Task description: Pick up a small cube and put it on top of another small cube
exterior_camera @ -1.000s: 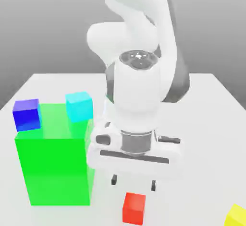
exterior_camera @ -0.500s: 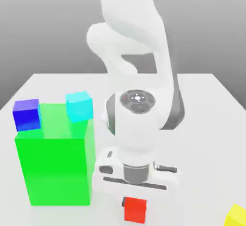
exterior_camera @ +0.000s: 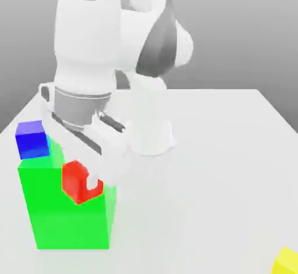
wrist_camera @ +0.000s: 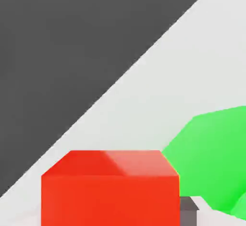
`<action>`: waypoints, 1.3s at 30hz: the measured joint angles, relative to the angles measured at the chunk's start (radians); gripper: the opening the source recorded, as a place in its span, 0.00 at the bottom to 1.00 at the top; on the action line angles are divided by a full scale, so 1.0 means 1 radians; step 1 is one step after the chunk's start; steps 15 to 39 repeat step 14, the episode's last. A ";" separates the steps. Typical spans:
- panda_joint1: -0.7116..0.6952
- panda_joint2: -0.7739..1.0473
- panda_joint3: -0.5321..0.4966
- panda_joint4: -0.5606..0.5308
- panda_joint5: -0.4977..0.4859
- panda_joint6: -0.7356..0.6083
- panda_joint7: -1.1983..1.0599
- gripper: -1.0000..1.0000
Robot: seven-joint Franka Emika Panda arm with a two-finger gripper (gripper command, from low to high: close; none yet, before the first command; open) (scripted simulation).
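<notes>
The cube (exterior_camera: 75, 181) is plain red, the block (exterior_camera: 64, 217) bright green. A blue cube (exterior_camera: 32, 139) and a yellow cube (exterior_camera: 287, 262) also show. The arm (exterior_camera: 87, 46) is white with grey joints; the desk (exterior_camera: 233, 168) is pale grey-white, backdrop dark grey.

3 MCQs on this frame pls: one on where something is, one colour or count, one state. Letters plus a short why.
1. Where is the small red cube?
A. on the table beside the yellow cube
B. off the table, in front of the big green block
C. on top of the blue cube

2. What colour is the cube at the lower corner on the exterior view's right?
A. yellow
B. purple
C. black

3. What is the gripper doing?
A. open above the table
B. shut on the blue cube
C. shut on the small red cube

Key: 1 B, it hangs at the gripper against the block's upper part; 2 A, the yellow cube lies there; 3 C, the fingers clasp the red cube.
</notes>
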 joint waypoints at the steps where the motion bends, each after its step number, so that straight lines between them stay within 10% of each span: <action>1: -0.017 -0.028 -0.015 0.009 0.015 -0.044 0.022 0.00; 6: -0.103 -0.177 -0.095 0.048 0.090 -0.254 0.116 0.00; 10: -0.113 -0.172 -0.112 -0.027 0.106 -0.175 0.110 0.00; 11: -0.114 -0.160 -0.114 -0.049 0.107 -0.142 0.109 1.00; 39: -0.114 -0.160 -0.114 -0.049 0.107 -0.142 0.109 1.00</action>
